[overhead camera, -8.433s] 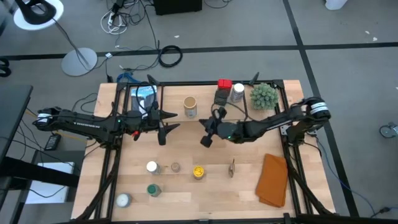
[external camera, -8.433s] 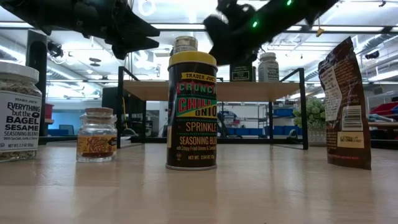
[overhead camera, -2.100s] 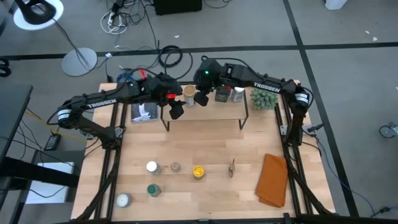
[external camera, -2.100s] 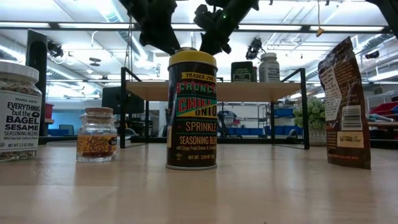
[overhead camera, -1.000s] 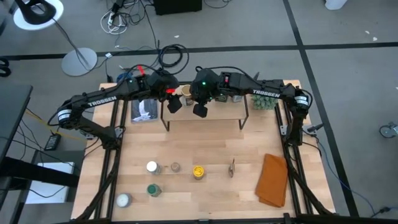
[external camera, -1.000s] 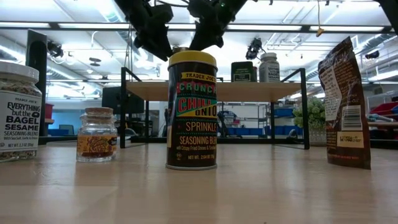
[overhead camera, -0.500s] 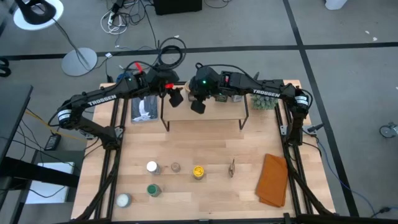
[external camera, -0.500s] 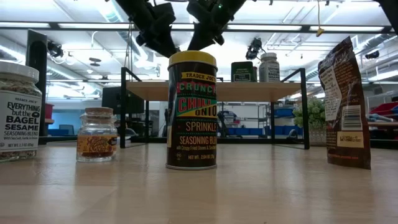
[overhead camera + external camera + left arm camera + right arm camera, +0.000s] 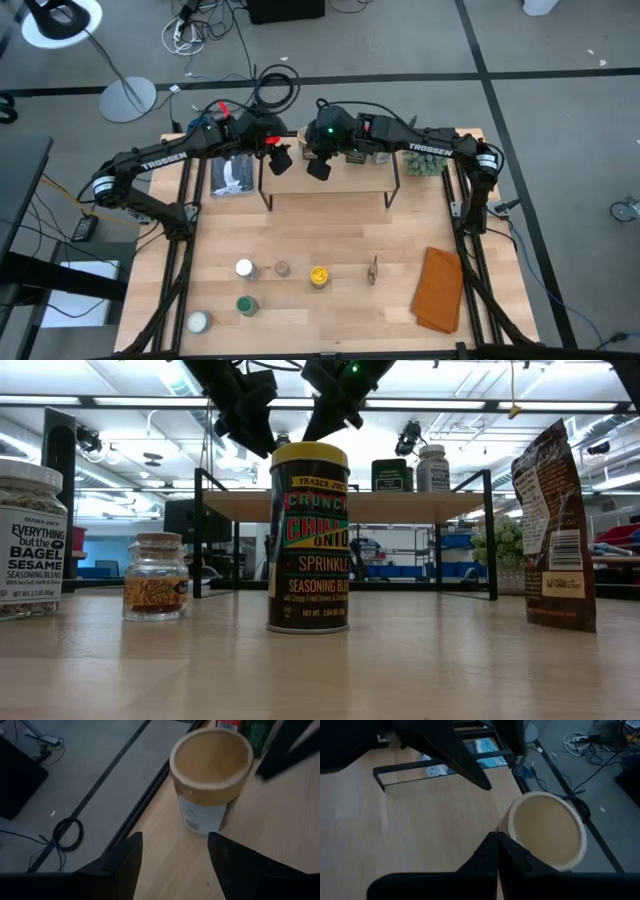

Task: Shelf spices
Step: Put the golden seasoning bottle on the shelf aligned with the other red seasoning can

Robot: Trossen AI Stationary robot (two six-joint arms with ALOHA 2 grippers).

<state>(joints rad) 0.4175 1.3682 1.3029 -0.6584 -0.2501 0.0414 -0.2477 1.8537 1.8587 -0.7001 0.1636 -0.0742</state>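
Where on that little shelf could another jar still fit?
The shelf's front strip and right-front part look bare. Its back edge is crowded: tan jar, dark tin, white jar, with the left gripper and right gripper there.

Low view: the yellow-lidded shaker point(image 9: 309, 538) hides the tan-lidded jar and the middle of the shelf point(image 9: 420, 505). The bagel seasoning jar point(image 9: 30, 540) is cut off at 9 o'clock. High view: labels of the small jars point(image 9: 245, 268) on the bench are too small to read.

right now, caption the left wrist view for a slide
Open left hand facing the tan-lidded round spice jar standing on the pale wooden shelf.
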